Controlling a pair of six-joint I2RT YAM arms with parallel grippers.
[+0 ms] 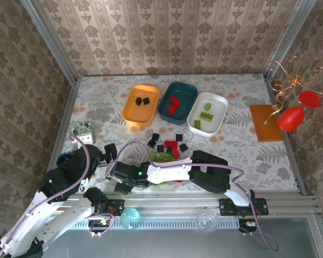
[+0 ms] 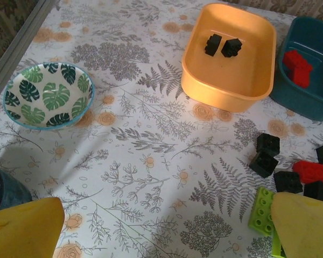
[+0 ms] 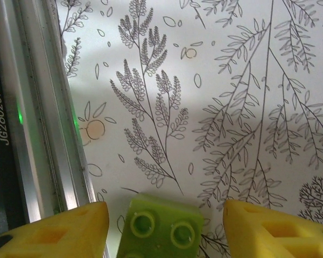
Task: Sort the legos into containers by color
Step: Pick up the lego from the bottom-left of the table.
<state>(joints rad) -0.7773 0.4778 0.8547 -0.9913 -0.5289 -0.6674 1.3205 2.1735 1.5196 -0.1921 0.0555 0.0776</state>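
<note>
Three containers stand in a row at the back: an orange tub (image 1: 137, 114) with two black legos (image 2: 223, 45), a dark teal tub (image 1: 187, 88) with red legos (image 2: 296, 62), and a white tub (image 1: 218, 105) with lime-green legos (image 1: 203, 117). Loose black, red and green legos (image 1: 167, 148) lie mid-table. My right gripper (image 3: 167, 226) is open low over the table by the near rail. A lime-green lego (image 3: 160, 228) lies between its fingers, with a gap on each side. My left gripper (image 2: 167, 231) hangs wide open over bare cloth, left of a green lego (image 2: 262, 210).
A leaf-patterned glass bowl (image 2: 48, 95) and a blue cup (image 2: 0, 188) sit at the left. The aluminium rail (image 3: 48, 134) runs close beside my right gripper's left finger. A wooden board (image 1: 266, 122) and red glassware (image 1: 293, 117) stand at the far right.
</note>
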